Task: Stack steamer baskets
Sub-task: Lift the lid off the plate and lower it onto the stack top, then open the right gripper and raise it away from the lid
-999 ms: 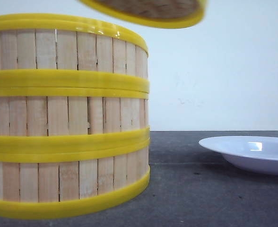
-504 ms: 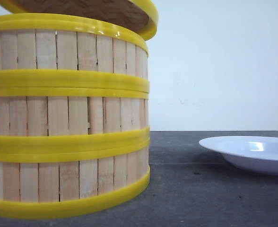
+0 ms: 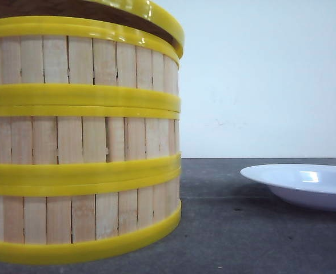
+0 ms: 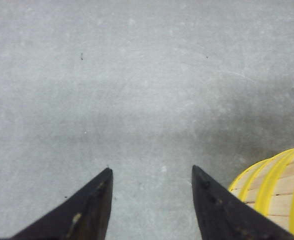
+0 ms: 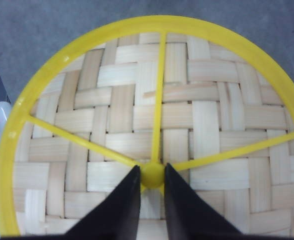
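No legible text or labels

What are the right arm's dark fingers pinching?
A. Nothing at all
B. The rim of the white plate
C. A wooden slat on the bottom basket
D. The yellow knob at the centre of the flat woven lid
D: in the right wrist view the right fingers close on the small yellow knob of the round woven yellow-rimmed lid.
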Robot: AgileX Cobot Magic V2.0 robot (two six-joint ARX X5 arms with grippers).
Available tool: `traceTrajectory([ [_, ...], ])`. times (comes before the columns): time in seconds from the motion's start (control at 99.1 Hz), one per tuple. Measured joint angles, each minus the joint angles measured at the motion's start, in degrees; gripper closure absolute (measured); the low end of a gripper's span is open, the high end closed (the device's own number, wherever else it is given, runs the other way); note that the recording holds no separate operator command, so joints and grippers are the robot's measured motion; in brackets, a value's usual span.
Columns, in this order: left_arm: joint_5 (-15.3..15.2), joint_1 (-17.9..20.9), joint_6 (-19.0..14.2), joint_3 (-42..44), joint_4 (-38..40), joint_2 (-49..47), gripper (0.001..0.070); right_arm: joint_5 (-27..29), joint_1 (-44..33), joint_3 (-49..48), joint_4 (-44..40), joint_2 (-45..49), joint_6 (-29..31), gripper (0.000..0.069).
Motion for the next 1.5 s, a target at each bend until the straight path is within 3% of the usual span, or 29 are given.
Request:
traceTrajectory([
  [1.039,0.0,0.0,0.0,0.0,0.0,0.0,0.0413,1.6,1.0,0.3,1.0,2.5,-0.8,0.0641],
  [1.302,0.0,0.0,0.0,0.0,0.0,0.0,0.0413,-1.6,-0.9,0.3,0.5,2.6,-0.8,0.0641],
  [1.503,0.0,0.0,0.0,0.0,0.0,0.0,0.0413,-7.7,-3.3,0.4,-0.1,2.8,-0.9,0.0641],
])
